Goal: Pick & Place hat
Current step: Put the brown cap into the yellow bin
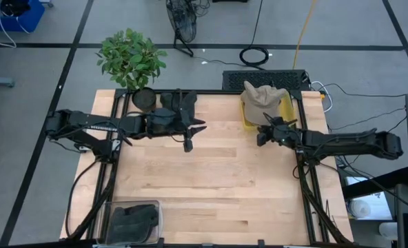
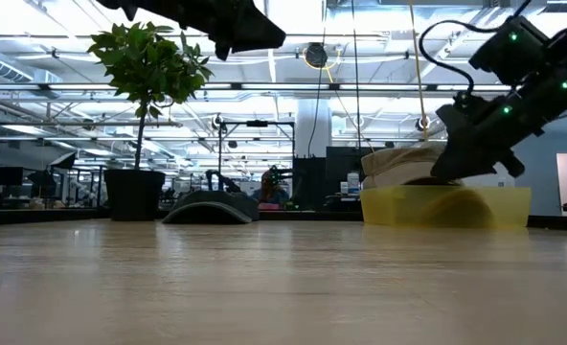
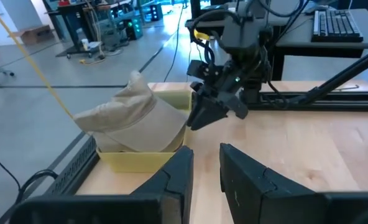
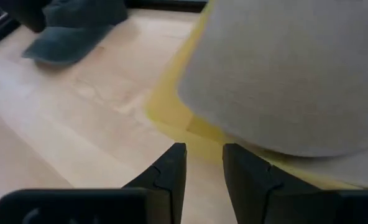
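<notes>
Hat (image 1: 262, 96) sits in the yellow bin (image 1: 287, 109) at two o'clock; right gripper (image 1: 262, 135) jaws released beside it, left gripper (image 1: 187, 145) jaws narrowly parted, empty.

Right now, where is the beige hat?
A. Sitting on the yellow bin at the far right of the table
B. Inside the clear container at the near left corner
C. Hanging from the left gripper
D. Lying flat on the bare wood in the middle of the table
A: the beige hat rests on top of the yellow bin at the table's far right, with the right gripper just beside the bin and holding nothing.
</notes>
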